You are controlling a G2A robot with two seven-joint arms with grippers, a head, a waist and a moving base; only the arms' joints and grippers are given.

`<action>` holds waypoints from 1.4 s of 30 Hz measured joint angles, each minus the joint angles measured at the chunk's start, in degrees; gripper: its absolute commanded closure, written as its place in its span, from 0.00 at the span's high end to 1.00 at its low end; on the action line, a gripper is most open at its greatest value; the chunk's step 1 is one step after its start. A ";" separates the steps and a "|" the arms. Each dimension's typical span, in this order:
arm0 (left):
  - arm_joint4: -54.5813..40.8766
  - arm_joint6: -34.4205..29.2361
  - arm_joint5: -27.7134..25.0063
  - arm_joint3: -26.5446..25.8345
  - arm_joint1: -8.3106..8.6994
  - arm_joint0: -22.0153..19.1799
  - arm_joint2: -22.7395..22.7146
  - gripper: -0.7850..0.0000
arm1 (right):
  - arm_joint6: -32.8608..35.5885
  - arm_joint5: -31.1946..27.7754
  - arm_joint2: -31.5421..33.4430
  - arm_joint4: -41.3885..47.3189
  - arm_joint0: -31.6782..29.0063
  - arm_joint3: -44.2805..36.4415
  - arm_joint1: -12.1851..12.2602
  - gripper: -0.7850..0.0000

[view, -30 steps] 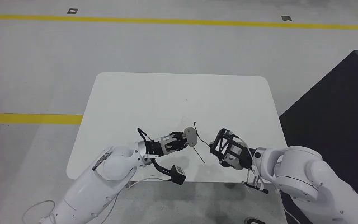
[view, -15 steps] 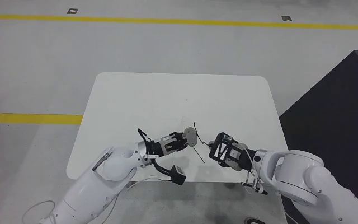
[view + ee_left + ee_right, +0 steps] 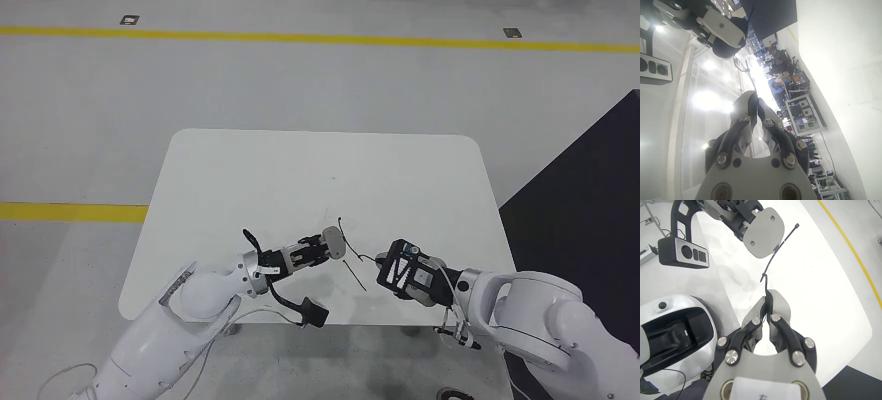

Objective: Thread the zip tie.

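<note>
While both grippers hang over the 6 o'clock part of the white table point(image 3: 300, 170), they've got a black zip tie point(image 3: 771, 260) strung between them, up in the air and off the surface. The left gripper point(image 3: 756, 95) sits at about 9 o'clock from the right gripper point(image 3: 768, 293), tips pointed at each other, near but not touching. The left one has its jaws pressed together on the strap partway along, so the square end sticks out free past it, toward 12 o'clock in the top view. The right one is squeezed tight on the strap too, catching it right at its tips, with the ribbed pads point(image 3: 765, 308) closed up against each other behind that. In the gap between the two grippers there's a little block on the tie with a short pointed tip poking out of it. It looks like a tail pushed through a head, but honestly I can't tell if it's one tie or two joined together. Past the table's 12 o'clock edge a yellow line point(image 3: 300, 38) runs across the grey floor.
</note>
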 measured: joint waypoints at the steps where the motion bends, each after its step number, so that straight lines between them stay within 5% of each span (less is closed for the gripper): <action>1: -0.02 0.24 -0.27 -0.10 -0.04 0.02 -0.07 0.00 | -0.04 0.00 0.06 -0.02 -0.10 -0.01 -0.02 0.00; 42: 1.87 2.52 5.01 -1.98 -1.33 2.05 -2.39 0.00 | 0.41 0.05 1.20 3.96 0.35 1.28 -0.73 0.00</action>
